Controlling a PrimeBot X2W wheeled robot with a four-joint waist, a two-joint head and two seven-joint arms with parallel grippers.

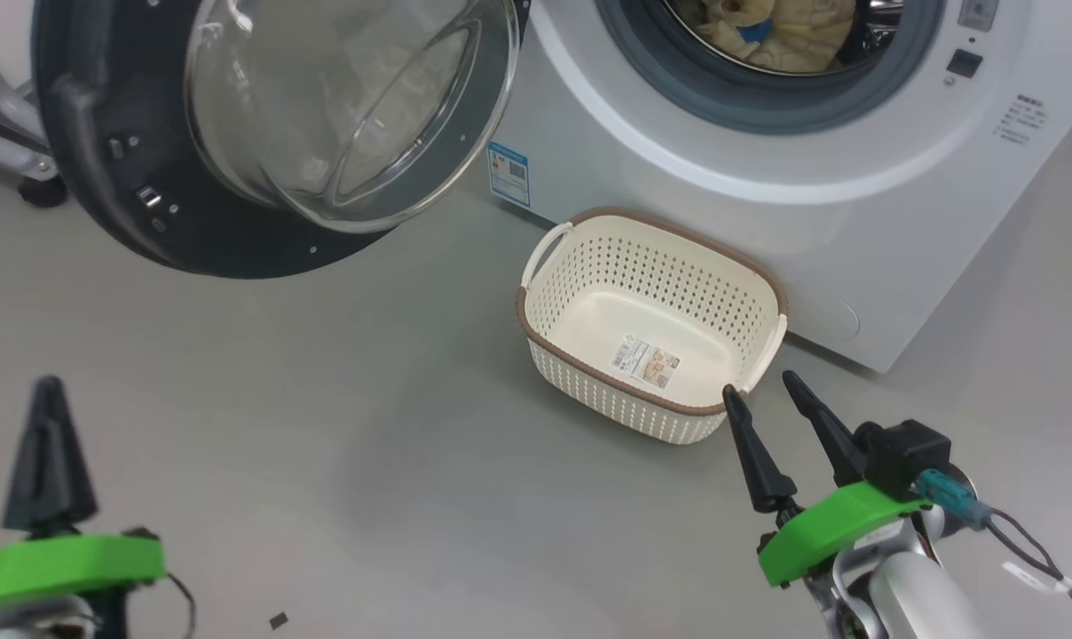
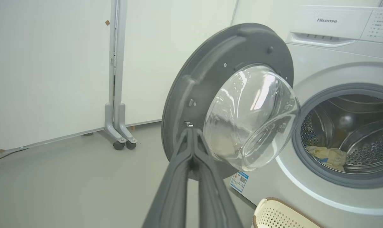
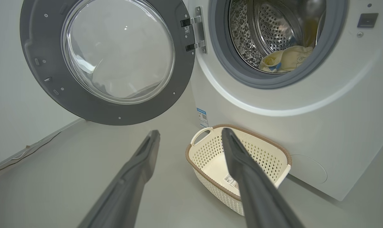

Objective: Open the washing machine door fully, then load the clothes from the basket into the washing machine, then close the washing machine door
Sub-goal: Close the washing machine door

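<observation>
The washing machine door (image 1: 101,177) stands swung wide open to the left of the washing machine (image 1: 767,204). It hangs on its hinge with its inner face and the bulging glass bowl (image 1: 350,106) turned out toward the room. Inside the steel drum (image 3: 258,28), behind the grey door seal (image 1: 678,80), the clothes (image 1: 784,35) lie in a soft cream-yellow heap with a small blue patch showing. The basket (image 1: 678,232) sits on the grey floor (image 1: 323,399) just in front of the machine, near its lower front panel. The basket's bare bottom shows a label sticker (image 1: 645,362). A blue label sticker (image 1: 508,174) is stuck low on the machine's front corner, beside the door's lower edge. The left gripper (image 1: 48,390) hovers at the lower left, well apart from the basket. Its two dark fingers are pressed together into a single point with nothing between them, and in the left wrist view they point toward the door's rim. The right gripper (image 1: 760,384) hangs at the lower right with its fingers spread wide and holding nothing. One fingertip seems to sit right at the basket's near corner, though contact cannot be confirmed from the head view. A wheeled grey stand (image 2: 115,95) rests against the white wall behind the door.
</observation>
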